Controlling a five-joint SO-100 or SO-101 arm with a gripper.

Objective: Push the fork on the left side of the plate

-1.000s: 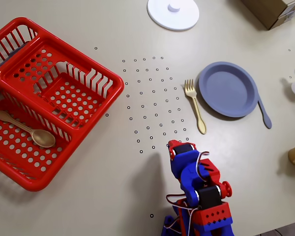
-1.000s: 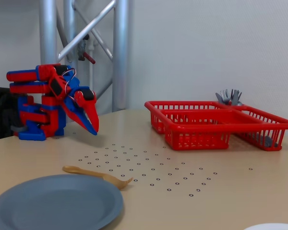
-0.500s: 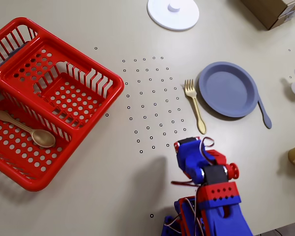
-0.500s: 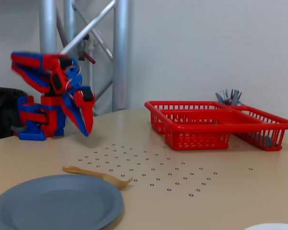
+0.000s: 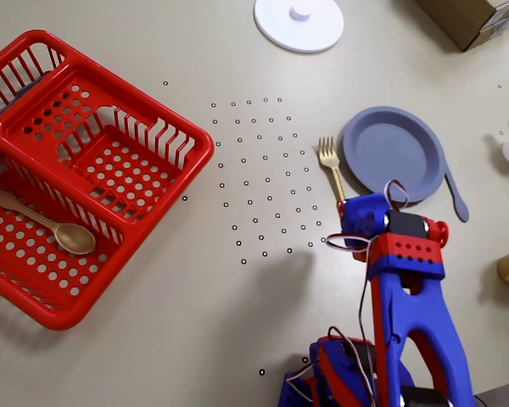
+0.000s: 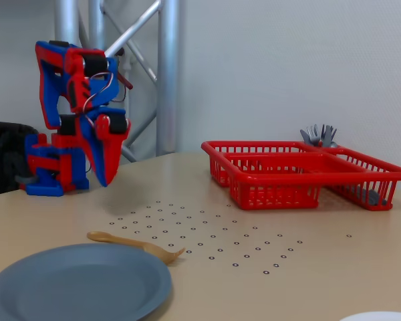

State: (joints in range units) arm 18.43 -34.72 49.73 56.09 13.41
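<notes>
While pincer [image 6: 104, 182] hangs above table, fork [image 5: 332, 169] lies beside plate [image 5: 392, 153].

arm [image 6: 77, 100]: blue and red plastic links | black servos | loose white/red wires | perforated red bracket

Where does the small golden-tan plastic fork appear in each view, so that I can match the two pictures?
Overhead view: the small golden-tan plastic fork lies right of centre, tines toward the top, its handle end hidden under the arm.
Fixed view: the fork lies low and left of centre, tines toward the right.
Shared landmark: the round blue-grey plastic plate, right of the fork from overhead, in front of it in the fixed view.
</notes>
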